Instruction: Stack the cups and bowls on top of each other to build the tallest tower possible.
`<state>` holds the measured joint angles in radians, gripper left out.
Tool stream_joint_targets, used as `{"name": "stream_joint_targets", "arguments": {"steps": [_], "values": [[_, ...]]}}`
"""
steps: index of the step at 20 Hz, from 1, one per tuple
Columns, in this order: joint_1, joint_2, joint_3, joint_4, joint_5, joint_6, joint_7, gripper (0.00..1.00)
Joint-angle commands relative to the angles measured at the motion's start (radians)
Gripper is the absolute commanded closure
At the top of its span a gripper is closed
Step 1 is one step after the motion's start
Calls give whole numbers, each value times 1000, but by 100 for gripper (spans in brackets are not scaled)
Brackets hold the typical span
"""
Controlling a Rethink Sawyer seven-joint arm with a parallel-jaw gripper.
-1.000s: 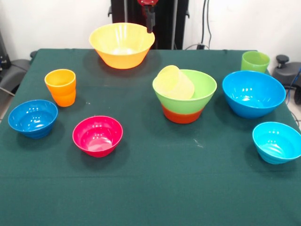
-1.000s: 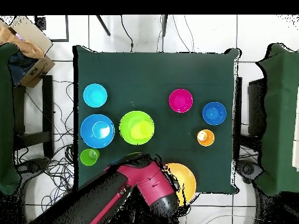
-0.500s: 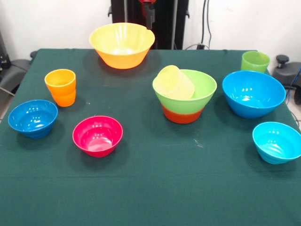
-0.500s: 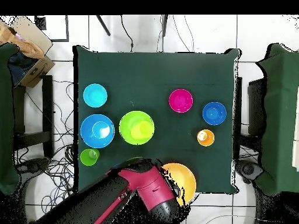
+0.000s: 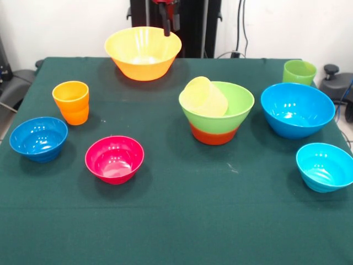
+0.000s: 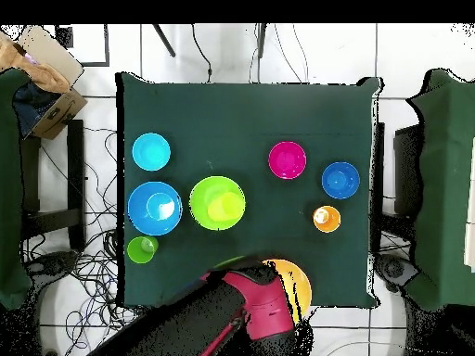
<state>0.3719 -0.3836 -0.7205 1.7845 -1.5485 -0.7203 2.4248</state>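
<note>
From left: dark blue bowl point(image 5: 38, 138), orange cup point(image 5: 71, 102), magenta bowl point(image 5: 115, 159), yellow-orange bowl point(image 5: 143, 52) under gripper point(image 5: 170, 19), grip state unclear. Then tower point(image 5: 216, 110): tilted yellow cup point(image 5: 204, 96) inside green bowl point(image 5: 234, 107), atop red bowl point(image 5: 213, 134). Rightward, green cup point(image 5: 299, 72), big blue bowl point(image 5: 297, 109), cyan bowl point(image 5: 325, 167).

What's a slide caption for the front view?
Gripper above the big yellow-orange bowl; pale yellow cup tilted in nested green and orange-red bowls.

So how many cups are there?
3: the orange cup stands at the front view's left, the light green cup at its far right, and the pale yellow cup lies tilted inside the light green bowl.
</note>
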Motion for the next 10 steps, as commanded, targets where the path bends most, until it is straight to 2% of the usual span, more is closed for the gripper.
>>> {"name": "stream_joint_targets", "arguments": {"steps": [1,5,10], "values": [[-41,-12,165,49,159,122,-230,0],[-54,0,155,57,241,121,-307,0],[-21,24,142,52,233,122,-276,0]]}}
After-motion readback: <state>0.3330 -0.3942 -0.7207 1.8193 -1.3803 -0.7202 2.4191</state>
